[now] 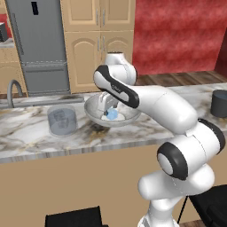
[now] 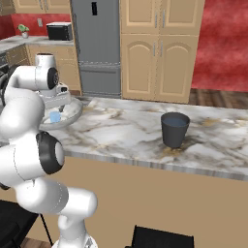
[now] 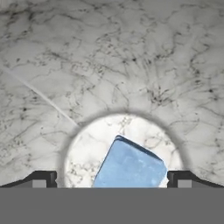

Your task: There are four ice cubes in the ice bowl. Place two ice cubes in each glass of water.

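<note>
So your two-finger gripper [image 3: 112,179] is down inside the wide shallow speckled grey ice bowl [image 1: 95,113], with the fingers spread wide apart and nothing clamped between them. In the hand view a pale blue translucent ice cube [image 3: 129,168] sits on the bowl's whitish bottom, right between the two dark fingertips [image 3: 43,179], one tip on each side of it and a gap on both sides, so no contact that you can see. From the left base view the same blue cube [image 1: 112,114] shows at the bowl's centre, just under the hand. I can only make out that one cube; whether others are in there I can't tell.

Taking the bowl as your landmark: the translucent grey-blue cylindrical tumbler [image 1: 62,119] stands just beside it on the marble counter [image 1: 26,133], on the sink-faucet side. The dark charcoal cylindrical tumbler [image 2: 174,129] stands well apart from the bowl, far along the counter on the other side.
</note>
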### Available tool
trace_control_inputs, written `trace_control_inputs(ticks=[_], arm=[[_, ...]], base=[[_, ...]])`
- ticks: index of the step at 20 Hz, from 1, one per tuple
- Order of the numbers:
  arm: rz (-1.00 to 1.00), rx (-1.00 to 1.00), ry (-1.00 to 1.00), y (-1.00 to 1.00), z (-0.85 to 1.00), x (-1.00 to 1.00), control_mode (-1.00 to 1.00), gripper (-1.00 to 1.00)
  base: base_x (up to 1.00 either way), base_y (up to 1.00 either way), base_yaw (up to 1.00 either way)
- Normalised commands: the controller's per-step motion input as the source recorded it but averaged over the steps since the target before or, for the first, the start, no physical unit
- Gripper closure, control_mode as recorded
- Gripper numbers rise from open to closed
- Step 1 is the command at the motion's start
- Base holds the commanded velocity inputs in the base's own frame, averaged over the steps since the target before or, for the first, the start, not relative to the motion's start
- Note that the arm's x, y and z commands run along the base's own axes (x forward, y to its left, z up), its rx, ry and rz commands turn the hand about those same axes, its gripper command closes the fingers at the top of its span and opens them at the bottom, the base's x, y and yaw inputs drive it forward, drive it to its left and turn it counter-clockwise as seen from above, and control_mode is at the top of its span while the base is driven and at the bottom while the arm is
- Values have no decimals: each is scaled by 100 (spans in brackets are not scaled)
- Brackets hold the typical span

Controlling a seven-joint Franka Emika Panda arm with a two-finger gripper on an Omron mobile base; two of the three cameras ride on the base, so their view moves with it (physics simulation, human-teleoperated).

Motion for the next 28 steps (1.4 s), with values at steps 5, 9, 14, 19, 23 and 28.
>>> trace_control_inputs(ticks=[5,9,14,19,23,28], arm=[[-6,0,-10,0,-4,-21,-100,-100],[-11,0,-6,-6,-18,3,-100,-100],[-9,0,-8,0,-14,31,-100,-100],[-9,0,-11,0,0,22,-100,-100],[-7,0,-11,0,0,-2,-100,-100],[-2,0,-9,0,-3,-22,-100,-100]], base=[[0,0,0],[0,0,0],[0,0,0],[0,0,0],[0,0,0],[0,0,0]])
